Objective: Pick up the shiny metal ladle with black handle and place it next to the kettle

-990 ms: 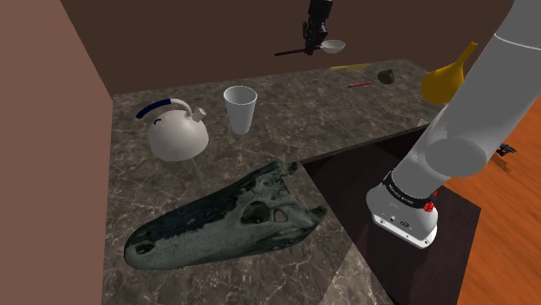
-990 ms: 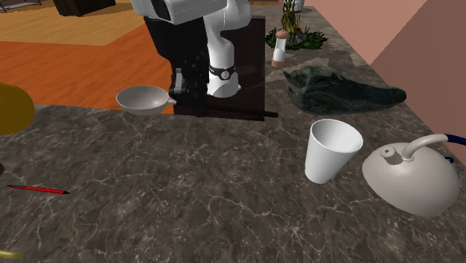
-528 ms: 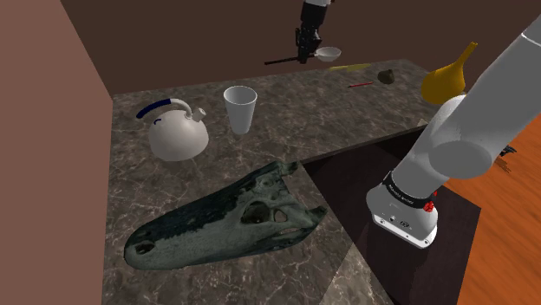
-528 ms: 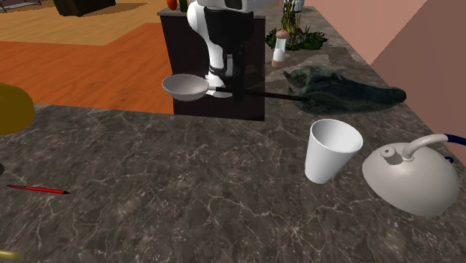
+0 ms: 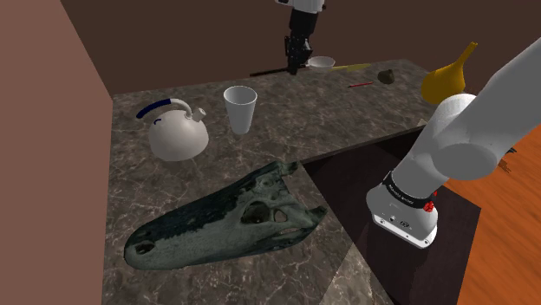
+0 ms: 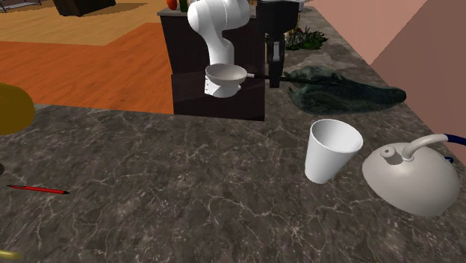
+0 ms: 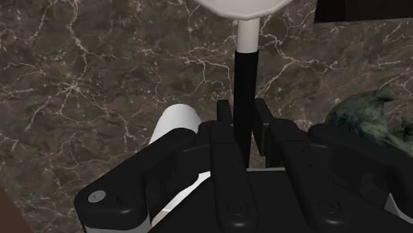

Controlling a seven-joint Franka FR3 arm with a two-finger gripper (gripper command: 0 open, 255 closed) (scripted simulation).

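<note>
Fingers (image 7: pixel 224 122) of the black gripper (image 7: pixel 243 112) clamp the pale-bowled, black-handled ladle (image 7: pixel 246 40) above the dark marbled counter (image 7: pixel 99 66)

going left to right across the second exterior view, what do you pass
red pencil -> ladle -> white cup -> kettle

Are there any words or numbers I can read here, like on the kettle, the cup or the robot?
Nothing here can be read as text.
On the dark band round the white arm's base: tiny pale marks, too small to read.
On the white kettle with a blue handle, the white cup and the pale-bowled ladle with a black handle clasped in the black gripper: no writing at all.
</note>
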